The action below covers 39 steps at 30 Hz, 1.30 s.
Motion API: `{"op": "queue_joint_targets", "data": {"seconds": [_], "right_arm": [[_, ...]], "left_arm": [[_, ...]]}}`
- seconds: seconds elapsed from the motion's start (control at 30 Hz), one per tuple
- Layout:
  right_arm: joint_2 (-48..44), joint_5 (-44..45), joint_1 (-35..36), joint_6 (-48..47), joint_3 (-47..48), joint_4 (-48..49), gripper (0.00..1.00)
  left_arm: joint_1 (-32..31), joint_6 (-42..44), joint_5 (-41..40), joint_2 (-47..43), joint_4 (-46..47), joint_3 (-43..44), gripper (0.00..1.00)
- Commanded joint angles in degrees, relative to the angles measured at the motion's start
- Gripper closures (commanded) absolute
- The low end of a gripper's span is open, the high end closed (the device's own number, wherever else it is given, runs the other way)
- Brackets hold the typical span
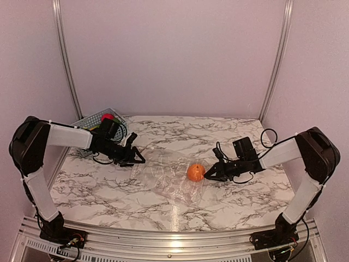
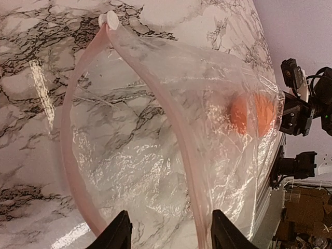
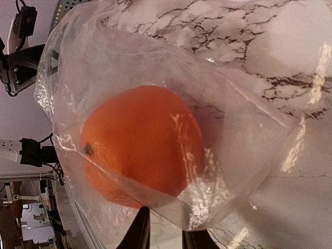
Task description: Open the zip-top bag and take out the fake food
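Left gripper: jaws standing partly apart with a clear gap, nothing clamped; one pink zip strip runs down into the gap

Right gripper: fingers close together with a narrow gap; the bag's sealed end hangs down to the gap, and I cannot tell whether the film is pinched

Zip-top bag: clear and crinkled, lying on the table between the two grippers; the mouth gapes toward the left gripper, and the closed end points to the right gripper

White slider: at the end of the zip strip, on the far side of the mouth

Orange: glossy fake fruit inside the bag, at its right closed end, just beside the right gripper

Table: white marble pattern with grey veins

Basket: blue lattice, far left corner, behind the left arm

Red fruit: in the basket
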Motion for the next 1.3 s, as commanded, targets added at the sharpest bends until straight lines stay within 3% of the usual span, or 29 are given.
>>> {"op": "queue_joint_targets", "data": {"seconds": [0.0,0.1,0.37,0.47,0.67,0.83,0.93,1.0,1.13,1.27], "right_arm": [[2.09,-1.15,-0.31,-0.47,2.65,3.41,0.87],[3.09,-1.27,-0.28,-0.85,3.62,3.3,1.0],[5.81,-1.45,0.28,-2.88,6.6,0.82,1.0],[5.79,-0.5,0.33,-3.84,7.46,-0.74,1.0],[5.86,0.93,0.26,-4.79,7.0,-2.05,1.0],[6.08,2.12,0.24,-5.76,7.33,-3.44,1.0],[6.08,2.61,0.23,-6.1,7.51,-3.88,1.0],[6.13,2.77,0.24,-6.1,7.51,-3.92,1.0],[6.26,2.73,0.23,-6.23,7.8,-4.1,1.0],[6.88,2.56,0.24,-6.66,8.8,-4.8,1.0]], "left_arm": [[-2.74,-1.1,1.12,4.19,2.75,3.2,0.47],[-4.43,-1.64,1.72,5.65,4.15,4.17,0.48],[-5.86,-7.4,4.0,7.69,12.46,1.31,0.47],[-4.76,-11.69,4.1,3.2,19.69,-3.37,0.46],[-2.66,-9.29,3.37,-3.43,16.18,-4.65,0.39],[3.84,-11.49,3.96,-8.08,17.33,-8.64,0.39],[7.4,-12.77,3.49,-9.57,18.22,-11.25,0.45],[8.54,-11.75,0.99,-9.23,16.12,-11.54,0.54],[8.1,-10.98,-0.19,-5.96,15.01,-10.57,0.67],[4.94,-11.42,0.45,-1.7,16.51,-8.7,0.73]]}}
